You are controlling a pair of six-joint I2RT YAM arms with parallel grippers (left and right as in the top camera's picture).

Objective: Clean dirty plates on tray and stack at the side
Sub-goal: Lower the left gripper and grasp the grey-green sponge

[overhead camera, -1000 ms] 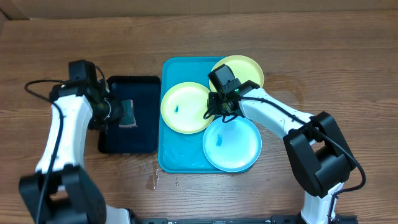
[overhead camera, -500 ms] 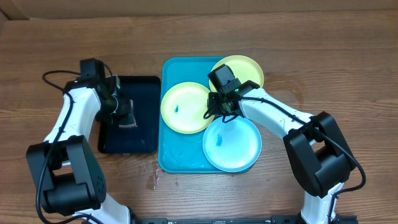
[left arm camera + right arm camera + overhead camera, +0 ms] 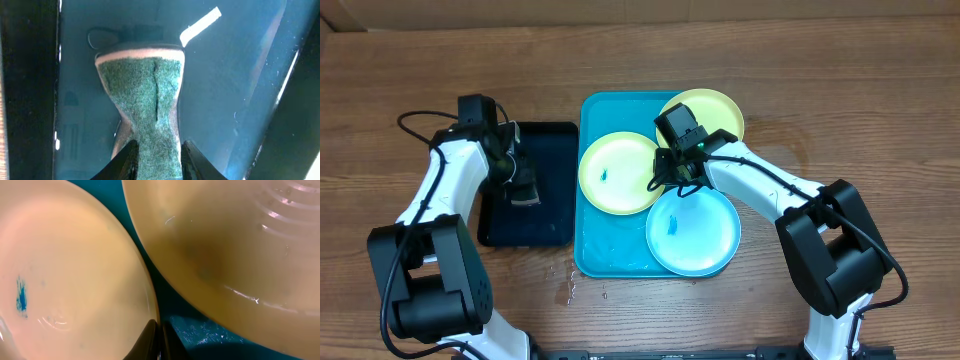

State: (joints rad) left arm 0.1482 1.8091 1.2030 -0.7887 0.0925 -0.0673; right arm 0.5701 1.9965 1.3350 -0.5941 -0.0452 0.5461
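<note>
The blue tray (image 3: 605, 250) holds three plates. A yellow-green plate (image 3: 615, 172) with a small blue smear lies at its left, and my right gripper (image 3: 667, 178) is shut on that plate's right rim (image 3: 150, 305). Its closed fingertips (image 3: 159, 332) pinch the edge. A second yellow-green plate (image 3: 715, 110) (image 3: 240, 245) sits at the back. A light blue plate (image 3: 695, 232), also smeared, lies in front. My left gripper (image 3: 520, 185) (image 3: 159, 147) is over the black tray (image 3: 545, 220), its fingers open just above a green sponge (image 3: 145, 95).
The black tray (image 3: 240, 75) holds shallow liquid that reflects light. Small wet spots (image 3: 566, 290) lie on the wooden table in front of the blue tray. Bare table stretches to the right of the blue tray (image 3: 840, 120).
My left arm has swung in over the black tray, the sponge still lying where it was, and its jaws have opened wider above it. The right arm and the plates are unchanged.
</note>
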